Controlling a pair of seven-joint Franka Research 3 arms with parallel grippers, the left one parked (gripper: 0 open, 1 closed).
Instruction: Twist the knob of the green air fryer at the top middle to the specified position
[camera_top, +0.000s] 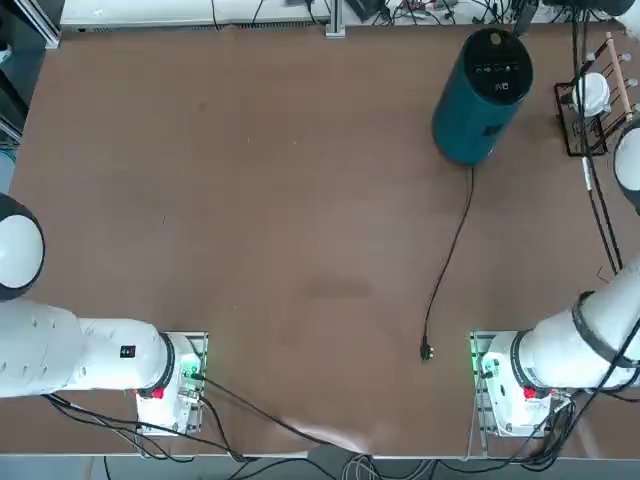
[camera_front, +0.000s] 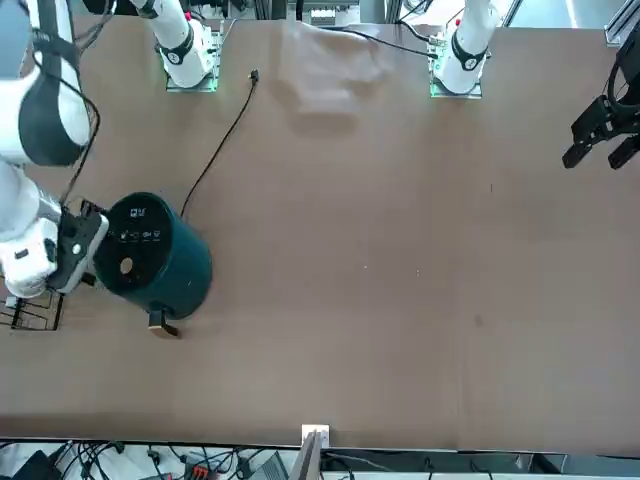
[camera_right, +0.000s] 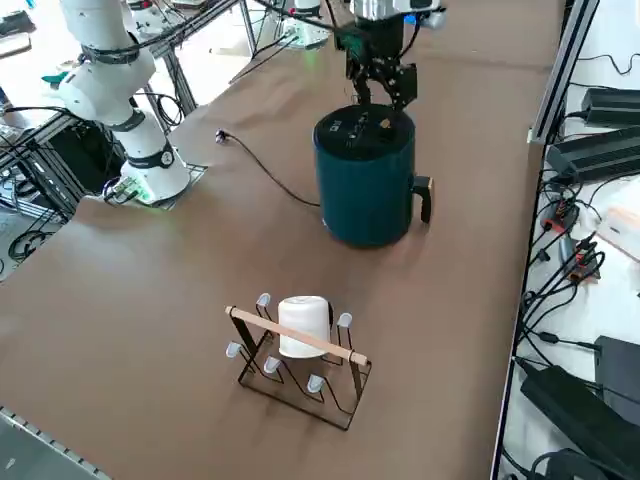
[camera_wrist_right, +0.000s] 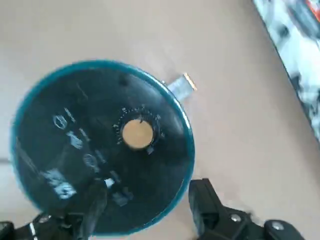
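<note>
Knob (camera_wrist_right: 137, 134) sat slightly off-centre on the black top panel (camera_wrist_right: 95, 150) of the green air fryer (camera_top: 480, 95), ringed by tiny white tick marks. Small tan disc, way smaller than the panel around it. Fryer itself stood upright on the counter (camera_top: 250, 220), with its black cord (camera_top: 450, 255) trailing away from its base and a wire rack (camera_right: 300, 355) holding a white cup well apart from it.

Right hand (camera_wrist_right: 150, 215) hung over the fryer's top, not over the knob yet. Seen through the wrist view, knob lay ahead of the fingertips, past the panel's printed icons, with the hand lined up nearer the rim. Fingers spread wide, nothing between them, one over the panel and one just off its edge.

Probably the whole thing hinged on that offset: needed to slide across the panel toward the knob until the fingers straddled it, then drop straight down. No long axis to worry about on a round knob, so any wrist angle looked fine for the grab.
</note>
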